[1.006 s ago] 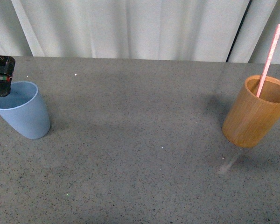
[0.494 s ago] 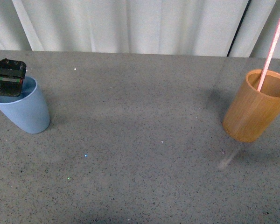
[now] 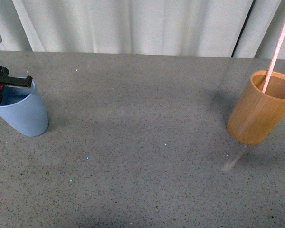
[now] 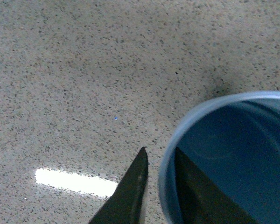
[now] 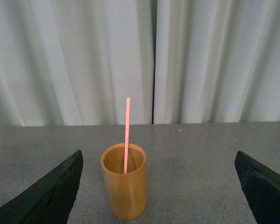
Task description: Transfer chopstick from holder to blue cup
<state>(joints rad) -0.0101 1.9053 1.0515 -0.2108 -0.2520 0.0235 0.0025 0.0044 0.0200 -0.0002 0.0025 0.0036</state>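
The chopstick (image 3: 275, 50) stands in the holder (image 3: 259, 116) on the right side of the table (image 3: 142, 133). It leans on the rim, and its upper part projects above it. The blue cup (image 3: 21, 114) stands well apart, on the left side. The left gripper (image 4: 159, 154) straddles the blue cup's rim with one finger inside and one outside; the jaws are spread, and a narrow gap shows beside the outer finger. The right gripper (image 5: 157, 161) is spread wide, facing the holder without contact

Grey speckled table (image 3: 142, 142), blue cup (image 3: 26, 116) at far left, holder (image 3: 256, 118) at far right.
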